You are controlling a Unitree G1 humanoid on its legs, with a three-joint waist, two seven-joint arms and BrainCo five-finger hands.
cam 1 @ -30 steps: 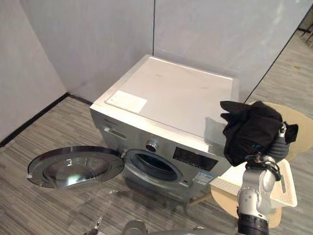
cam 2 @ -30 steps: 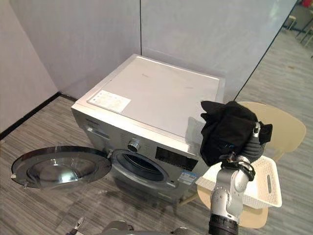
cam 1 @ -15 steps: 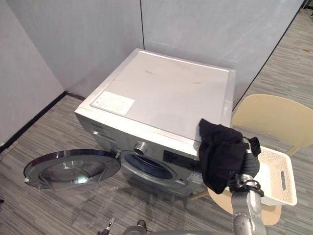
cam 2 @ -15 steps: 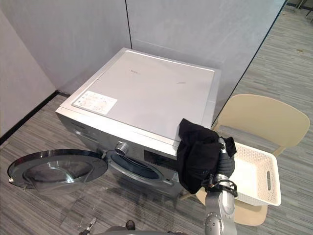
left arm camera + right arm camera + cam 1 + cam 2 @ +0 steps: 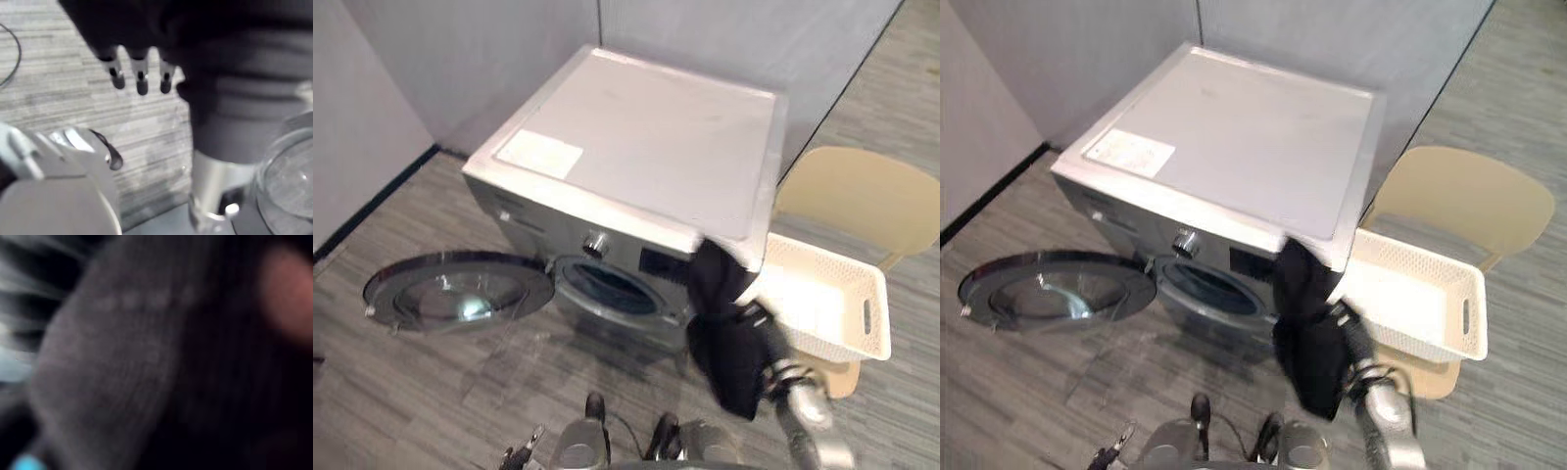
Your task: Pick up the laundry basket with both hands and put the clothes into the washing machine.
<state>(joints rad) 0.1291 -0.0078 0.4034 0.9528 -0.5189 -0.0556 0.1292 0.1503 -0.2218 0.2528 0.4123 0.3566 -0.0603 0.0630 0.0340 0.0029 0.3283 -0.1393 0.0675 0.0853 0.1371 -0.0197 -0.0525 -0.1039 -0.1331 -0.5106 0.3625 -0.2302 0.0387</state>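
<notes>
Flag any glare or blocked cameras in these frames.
Left eye view: bright glare patch on the glass of the open door. Right eye view: top of the washing machine evenly lit, no hotspot. Right wrist view: the black clothes hang right against the camera, hiding whatever lies behind.

Left hand (image 5: 141, 73): fingers (image 5: 117, 78) straight, holding nothing.
Floor (image 5: 73, 112): grey striped planks beyond the fingertips.
Door glass (image 5: 288, 181): near the hand.
</notes>
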